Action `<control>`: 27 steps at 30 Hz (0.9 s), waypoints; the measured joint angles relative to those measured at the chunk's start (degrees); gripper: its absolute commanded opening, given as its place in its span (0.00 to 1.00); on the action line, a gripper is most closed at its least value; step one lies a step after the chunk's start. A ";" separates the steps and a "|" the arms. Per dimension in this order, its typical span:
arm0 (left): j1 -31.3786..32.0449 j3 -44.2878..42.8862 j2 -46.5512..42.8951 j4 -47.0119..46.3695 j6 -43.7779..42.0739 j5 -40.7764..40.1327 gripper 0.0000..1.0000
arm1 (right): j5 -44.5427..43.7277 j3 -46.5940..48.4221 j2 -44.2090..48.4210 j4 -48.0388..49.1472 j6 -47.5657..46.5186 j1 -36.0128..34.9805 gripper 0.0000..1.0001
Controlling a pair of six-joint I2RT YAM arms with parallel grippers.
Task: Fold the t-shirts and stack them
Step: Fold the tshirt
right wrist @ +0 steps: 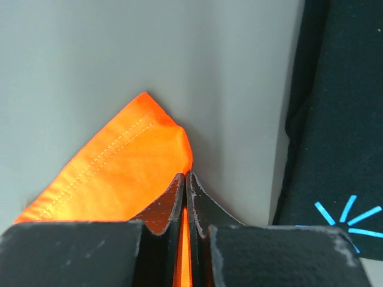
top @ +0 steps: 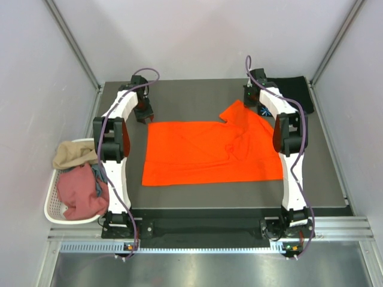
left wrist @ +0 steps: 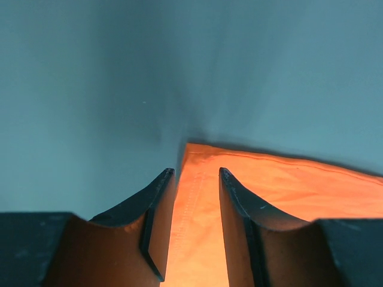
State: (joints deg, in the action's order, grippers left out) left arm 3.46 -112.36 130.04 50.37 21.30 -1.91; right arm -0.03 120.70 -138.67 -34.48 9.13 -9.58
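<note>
A bright orange t-shirt (top: 209, 152) lies spread flat across the middle of the dark table (top: 323, 179). My left gripper (top: 143, 116) stands over the shirt's far left corner. In the left wrist view its jaws (left wrist: 196, 173) are open, with the stitched hem of the orange shirt (left wrist: 287, 185) showing in the gap. My right gripper (top: 258, 110) is at the shirt's far right sleeve; its fingers (right wrist: 185, 175) are shut on a fold of orange cloth (right wrist: 119, 167). A black t-shirt (top: 296, 92) with a light-blue starburst (right wrist: 347, 218) lies at the back right.
A white slotted basket (top: 54, 209) sits off the table's left edge, holding a tan shirt (top: 73, 154) and a dusty pink one (top: 84, 191). Grey walls close in the back and both sides. The black shirt (right wrist: 341, 119) lies just right of my right gripper.
</note>
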 measured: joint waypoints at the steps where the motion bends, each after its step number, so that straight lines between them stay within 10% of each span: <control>1: 0.00 0.02 0.00 0.09 0.00 -0.37 0.40 | 0.24 0.00 0.00 0.11 0.11 0.00 0.00; 13: 0.33 0.39 2.69 -0.35 -0.07 -0.76 0.40 | 1.38 0.00 0.00 0.20 0.55 0.00 0.00; 22: 0.37 -0.59 3.41 -0.68 0.63 0.35 0.01 | 1.70 0.04 0.00 0.00 0.68 0.02 0.00; 27: 0.37 -0.59 3.34 -0.66 0.98 0.33 0.00 | 2.01 0.15 0.72 -2.47 1.55 0.42 0.00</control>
State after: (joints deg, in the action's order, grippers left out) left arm 3.84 -112.95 133.38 49.71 22.28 -1.58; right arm 1.98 120.86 -137.95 -36.95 10.68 -9.17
